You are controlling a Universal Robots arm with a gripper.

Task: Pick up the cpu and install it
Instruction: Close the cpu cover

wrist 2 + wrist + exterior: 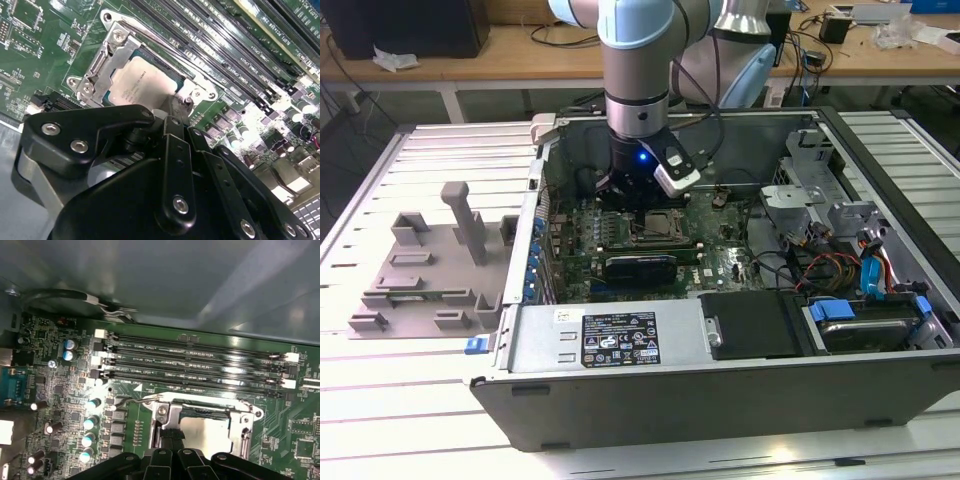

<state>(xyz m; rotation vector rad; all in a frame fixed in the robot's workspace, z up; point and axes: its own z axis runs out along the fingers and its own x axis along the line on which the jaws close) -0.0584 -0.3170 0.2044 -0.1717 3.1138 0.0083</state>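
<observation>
Down inside the open computer case (720,400) with the arm (638,70), gripper (638,203) low over the motherboard (725,265), nearer the case's far wall than its near wall. Clenched shut, with nothing between the fingers.

Flat in the socket frame (102,62), silvery top up: the cpu (142,85), near the middle of the motherboard and just beside the gripper's tip. Touching or a little apart: cannot tell.

Little open room around the socket. Along one edge, four parallel memory slots (200,357), and past them the case wall rising steeply. Along another edge, a row of capacitors (90,423). More room over the bare green board on the side away from the capacitors.

From the exterior view: steep case walls on all four sides, a drive cage (810,195) with loose wiring toward the exterior view's right edge of the case, and a grey plastic tray (430,270) on the desk (380,420), off the exterior view's left wall of the case and well apart from the gripper.

From the first wrist view: a black cable (60,294) curling at the corner where board meets wall, and the cpu (207,432) part hidden behind the black linkage.

From the second wrist view: the frame's screws and hinge end close up, with most of the cpu's top in plain sight above the linkage.
</observation>
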